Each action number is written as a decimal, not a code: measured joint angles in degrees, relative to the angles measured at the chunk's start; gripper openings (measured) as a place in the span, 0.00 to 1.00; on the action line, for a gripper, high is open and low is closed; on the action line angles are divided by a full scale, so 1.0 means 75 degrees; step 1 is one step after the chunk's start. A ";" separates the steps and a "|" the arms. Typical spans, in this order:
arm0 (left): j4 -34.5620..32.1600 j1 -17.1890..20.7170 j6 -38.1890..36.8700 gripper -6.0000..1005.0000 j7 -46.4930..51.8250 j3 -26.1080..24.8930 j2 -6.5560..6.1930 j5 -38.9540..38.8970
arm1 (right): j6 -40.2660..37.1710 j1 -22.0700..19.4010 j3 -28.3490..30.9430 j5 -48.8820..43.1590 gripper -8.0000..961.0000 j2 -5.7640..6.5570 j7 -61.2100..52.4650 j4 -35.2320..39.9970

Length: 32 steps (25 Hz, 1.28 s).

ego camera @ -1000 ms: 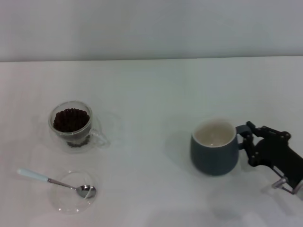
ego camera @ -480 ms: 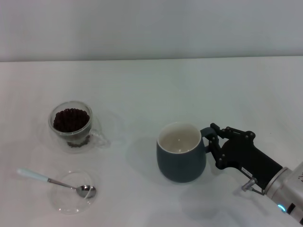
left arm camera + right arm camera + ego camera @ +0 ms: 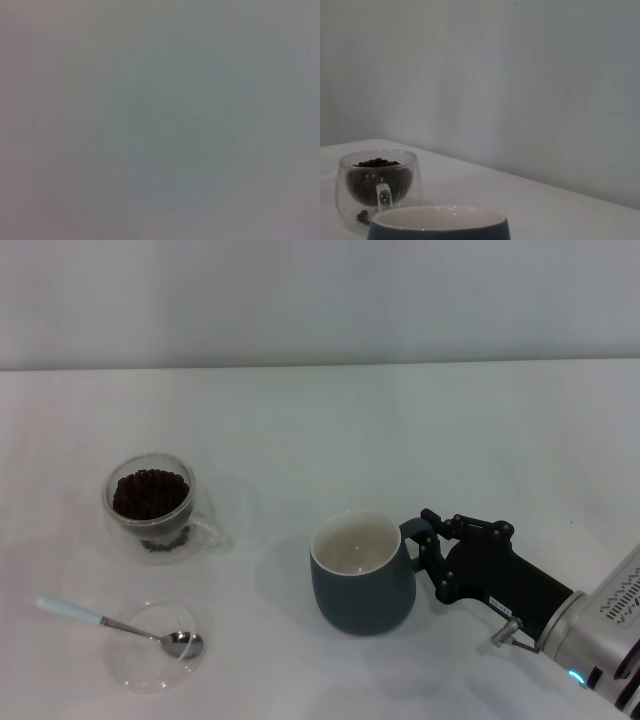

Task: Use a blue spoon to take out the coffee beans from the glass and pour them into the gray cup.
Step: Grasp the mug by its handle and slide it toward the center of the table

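Near the middle of the worktop (image 3: pixel 330 420), the right end effector (image 3: pixel 422 545) grips the gray cup (image 3: pixel 362 573) by its handle. Left end effector is out of sight.

Rounded dark blue-gray ceramic mug (image 3: pixel 362 574) near table (image 3: pixel 400 440) centre. Small clear double-walled glass mug (image 3: pixel 151 505), dark coffee beans (image 3: pixel 150 492) inside, far left. Pale-blue-handled metal teaspoon (image 3: pixel 115 625) nearer, bowl in flat clear glass dish (image 3: pixel 155 648).
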<state>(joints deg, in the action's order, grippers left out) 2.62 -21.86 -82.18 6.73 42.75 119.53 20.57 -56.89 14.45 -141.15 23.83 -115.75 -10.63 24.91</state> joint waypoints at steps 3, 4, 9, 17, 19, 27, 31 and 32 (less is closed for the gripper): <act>0.0003 0.0010 -0.0008 0.89 0.0002 -0.0003 0.0000 0.0000 | -0.0005 0.0022 -0.0037 -0.0003 0.18 0.0017 -0.0003 -0.0033; 0.0003 0.0010 -0.0009 0.89 0.0003 -0.0004 0.0000 0.0000 | -0.0018 0.0026 -0.0066 -0.0013 0.18 0.0021 0.0008 -0.0046; 0.0015 0.0010 -0.0057 0.89 0.0005 -0.0005 0.0000 0.0000 | -0.0078 0.0051 -0.0142 -0.0124 0.18 0.0050 0.0098 -0.0096; 0.0049 -0.0002 -0.0062 0.89 0.0006 -0.0037 -0.0006 -0.0032 | -0.0102 0.0065 -0.0058 -0.0397 0.27 0.0080 0.0111 -0.0263; 0.0050 -0.0019 -0.0062 0.89 0.0006 -0.0040 -0.0012 -0.0035 | -0.0103 0.0057 -0.0049 -0.0379 0.29 0.0090 0.0100 -0.0317; 0.0010 -0.0065 -0.0031 0.89 0.0005 -0.0051 -0.0024 -0.0056 | -0.0766 -0.0192 0.0083 -0.0375 0.39 0.0103 0.0082 -0.0698; -0.0006 -0.0078 -0.0060 0.89 0.0005 -0.0046 -0.0024 -0.0036 | -0.1234 -0.0272 0.0084 -0.0361 0.41 0.0099 -0.0013 -0.0979; -0.0010 -0.0083 -0.0063 0.89 0.0005 -0.0046 -0.0024 -0.0035 | -0.1366 -0.0310 0.0077 -0.0368 0.41 0.0100 -0.0017 -0.1025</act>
<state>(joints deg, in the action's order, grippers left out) 2.54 -22.49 -82.66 6.77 42.40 119.35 20.30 -67.13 12.12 -140.58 21.07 -115.00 -10.77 17.23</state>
